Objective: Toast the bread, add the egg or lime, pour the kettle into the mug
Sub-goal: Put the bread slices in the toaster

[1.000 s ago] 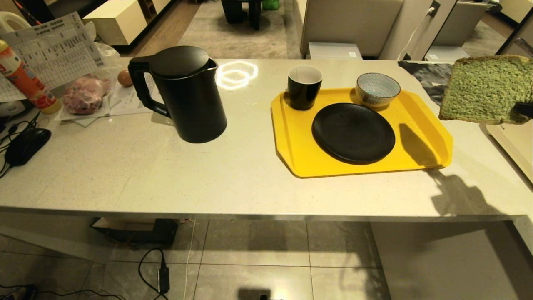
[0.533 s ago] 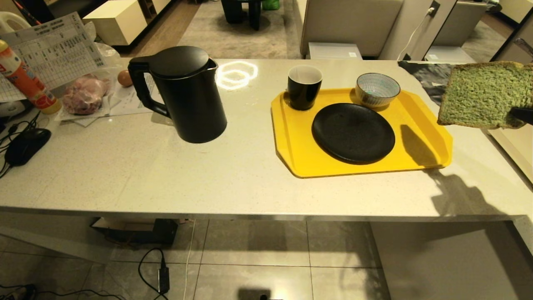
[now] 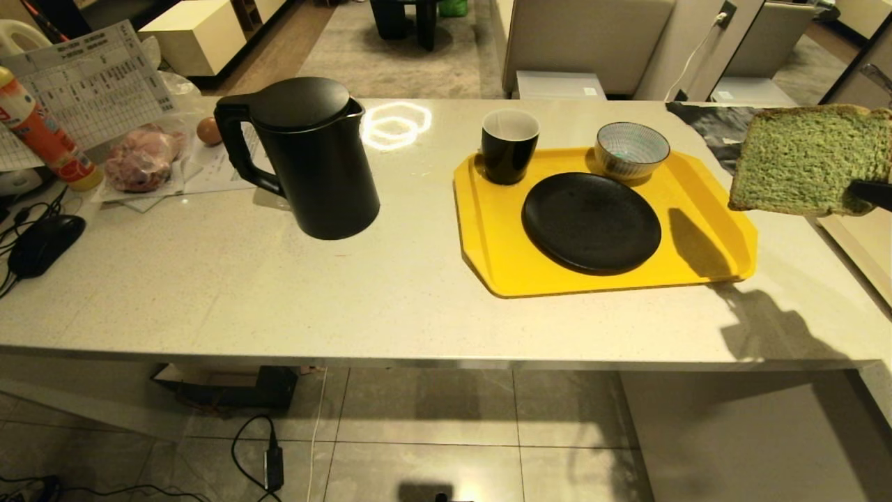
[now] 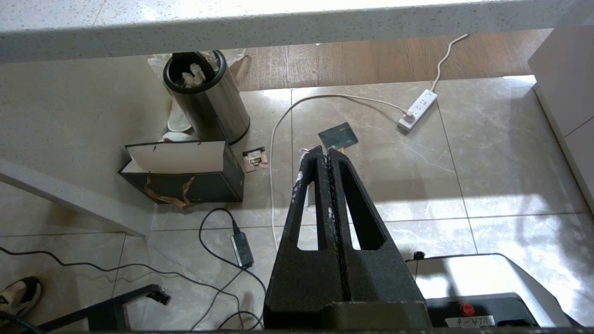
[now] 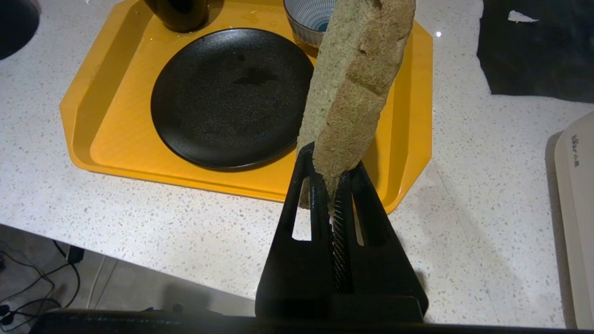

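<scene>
Bread [image 3: 808, 160], which your right gripper [image 5: 333, 174] pinched by one edge and held upright in the air just beyond the yellow tray [image 3: 704, 258], stood clear for carrying, while your left gripper [image 4: 325, 155] hung closed and empty in front of the counter's edge.

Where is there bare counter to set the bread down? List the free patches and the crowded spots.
Free: the wide counter strip in front of the kettle and yellow tray, plus the gap between them. The black plate lies bare. Crowded: the tray's back edge with mug and striped bowl, and the far-left corner's papers.
</scene>
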Controlling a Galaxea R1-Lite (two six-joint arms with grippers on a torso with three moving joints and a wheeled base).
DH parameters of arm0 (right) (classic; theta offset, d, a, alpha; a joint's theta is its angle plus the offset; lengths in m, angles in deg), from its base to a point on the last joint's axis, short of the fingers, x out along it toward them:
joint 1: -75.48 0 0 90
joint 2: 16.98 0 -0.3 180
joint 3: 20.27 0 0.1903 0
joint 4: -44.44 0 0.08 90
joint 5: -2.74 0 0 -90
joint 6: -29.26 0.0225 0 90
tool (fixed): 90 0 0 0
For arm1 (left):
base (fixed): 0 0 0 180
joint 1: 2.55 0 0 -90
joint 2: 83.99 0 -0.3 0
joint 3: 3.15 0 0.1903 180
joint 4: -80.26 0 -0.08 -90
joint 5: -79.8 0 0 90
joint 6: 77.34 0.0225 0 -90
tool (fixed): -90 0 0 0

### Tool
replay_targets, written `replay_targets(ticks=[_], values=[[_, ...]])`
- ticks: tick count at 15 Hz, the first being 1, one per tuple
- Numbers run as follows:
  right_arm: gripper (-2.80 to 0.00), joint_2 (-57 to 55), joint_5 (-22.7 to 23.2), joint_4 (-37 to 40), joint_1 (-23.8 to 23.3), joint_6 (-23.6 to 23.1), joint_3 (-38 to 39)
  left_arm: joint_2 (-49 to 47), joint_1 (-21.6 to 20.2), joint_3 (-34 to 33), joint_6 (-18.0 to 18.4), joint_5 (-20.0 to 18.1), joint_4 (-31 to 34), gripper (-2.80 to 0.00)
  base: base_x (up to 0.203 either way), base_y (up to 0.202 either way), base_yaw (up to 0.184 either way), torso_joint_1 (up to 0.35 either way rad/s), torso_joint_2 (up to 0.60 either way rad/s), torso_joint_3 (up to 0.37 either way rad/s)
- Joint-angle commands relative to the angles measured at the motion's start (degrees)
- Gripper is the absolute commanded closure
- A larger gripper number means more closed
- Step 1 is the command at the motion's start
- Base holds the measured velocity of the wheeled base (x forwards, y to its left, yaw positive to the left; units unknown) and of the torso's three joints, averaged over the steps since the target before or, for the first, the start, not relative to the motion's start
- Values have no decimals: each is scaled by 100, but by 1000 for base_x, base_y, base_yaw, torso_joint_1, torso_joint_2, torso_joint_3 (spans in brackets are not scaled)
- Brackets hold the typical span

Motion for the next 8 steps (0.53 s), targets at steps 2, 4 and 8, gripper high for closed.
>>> replay_targets(ticks=[2, 4, 8], values=[[0, -41, 20, -10, -1, -3, -9, -7, -4, 0, 1, -3, -1, 0, 0, 0, 0, 0, 0, 0], [0, -50, 20, -10, -1, -3, -9, -7, 1, 0, 1, -3, -1, 0, 0, 0, 0, 0, 0, 0], [0, -56, 20, -10, -1, -3, -11, -7, 1, 0, 1, 5, -1, 0, -2, -1, -59, 2, -2, 2]])
